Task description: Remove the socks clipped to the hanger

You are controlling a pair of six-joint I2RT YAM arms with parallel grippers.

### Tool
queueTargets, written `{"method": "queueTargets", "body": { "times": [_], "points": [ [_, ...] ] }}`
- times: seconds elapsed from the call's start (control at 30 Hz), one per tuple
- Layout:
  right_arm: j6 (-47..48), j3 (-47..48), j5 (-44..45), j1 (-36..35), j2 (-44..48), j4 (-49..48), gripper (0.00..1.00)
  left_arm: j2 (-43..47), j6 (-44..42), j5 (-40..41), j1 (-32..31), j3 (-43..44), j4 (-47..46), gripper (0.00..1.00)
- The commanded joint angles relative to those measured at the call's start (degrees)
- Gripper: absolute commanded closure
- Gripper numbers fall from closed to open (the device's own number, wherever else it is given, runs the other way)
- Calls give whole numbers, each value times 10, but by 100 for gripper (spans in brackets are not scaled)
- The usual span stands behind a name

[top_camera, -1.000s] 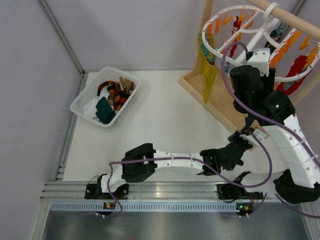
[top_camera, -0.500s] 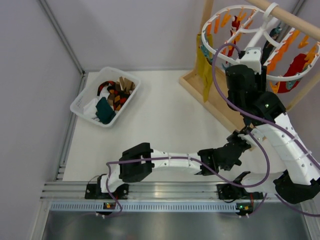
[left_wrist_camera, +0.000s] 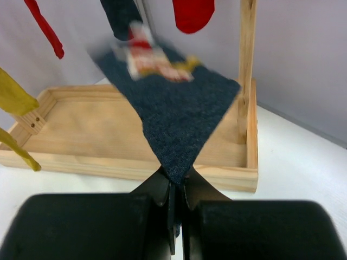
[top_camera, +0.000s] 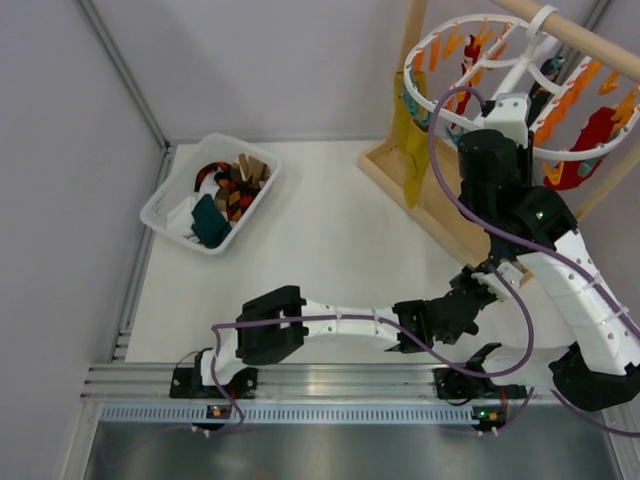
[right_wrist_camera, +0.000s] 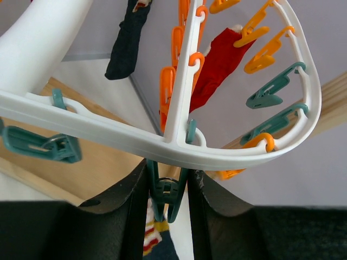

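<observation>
The dark navy fabric sock (left_wrist_camera: 184, 114), white-red patterned, is grasped at its lower tip by the left pincer (left_wrist_camera: 176, 181) and stretched upward over the wooden stand tray (left_wrist_camera: 108, 124). The right pincer (right_wrist_camera: 167, 197) is clenched on a teal plastic clip (right_wrist_camera: 162, 184) under the white plastic oval hanger (right_wrist_camera: 108, 132) (a red sock (right_wrist_camera: 217, 65) hangs beyond).

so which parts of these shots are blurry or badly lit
left wrist: the navy sock shows clear weave near the left gripper, but its white-red patch higher up is smeared; right wrist: the hanger is crisp, the right gripper around a teal clip dark and soft near the lens; top external: evenly lit and sharp.
</observation>
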State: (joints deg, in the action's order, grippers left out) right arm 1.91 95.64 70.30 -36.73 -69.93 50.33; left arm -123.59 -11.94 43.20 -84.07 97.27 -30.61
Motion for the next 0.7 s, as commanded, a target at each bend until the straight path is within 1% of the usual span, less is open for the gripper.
{"method": "queueTargets", "body": {
  "times": [0.0, 0.07, 0.17, 0.2, 0.23, 0.27, 0.3, 0.33, 0.37, 0.43, 0.47, 0.53, 0.57, 0.6, 0.63, 0.67],
  "points": [
    [6, 3, -2, -3, 16, -44, 89, 44, 32, -2, -1, -25, -6, 100],
    [4, -2, -6, -2, 20, -43, 87, 51, 43, 6, -1, -40, -6, 100],
    [-8, -13, -21, -3, 31, -41, 72, 88, 58, 25, 1, -79, 9, 100],
    [-14, -15, -34, -2, 34, -40, 64, 113, 77, 29, 7, -93, 27, 100],
    [-16, -18, -39, -2, 37, -37, 59, 129, 89, 28, 12, -117, 39, 100],
    [-16, -19, -46, -2, 44, -37, 57, 142, 114, 28, 23, -131, 54, 100],
    [-35, -21, -62, -2, 49, -35, 56, 156, 130, 30, 31, -143, 85, 100],
    [-39, -22, -68, -3, 52, -34, 55, 184, 149, 27, 39, -153, 105, 100],
    [-43, -24, -74, -3, 59, -33, 54, 196, 173, 25, 48, -176, 120, 100],
    [-53, -26, -99, -2, 65, -23, 43, 235, 190, 27, 74, -198, 161, 100],
    [-60, -27, -111, -2, 72, -19, 31, 248, 207, 32, 91, -216, 173, 100],
    [-67, -32, -154, -2, 82, -11, 22, 270, 228, 37, 109, -232, 223, 100],
    [-70, -37, -170, -3, 93, -7, 16, 294, 250, 36, 133, -238, 241, 100],
    [-77, -39, -202, -2, 100, -4, 3, 307, 262, 34, 146, -257, 254, 100],
    [-78, -42, -218, -2, 107, -4, 1, 319, 272, 29, 161, -263, 283, 100],
    [-81, -50, -229, -2, 123, -4, 0, 342, 290, 22, 176, -271, 294, 100]
  ]
}}
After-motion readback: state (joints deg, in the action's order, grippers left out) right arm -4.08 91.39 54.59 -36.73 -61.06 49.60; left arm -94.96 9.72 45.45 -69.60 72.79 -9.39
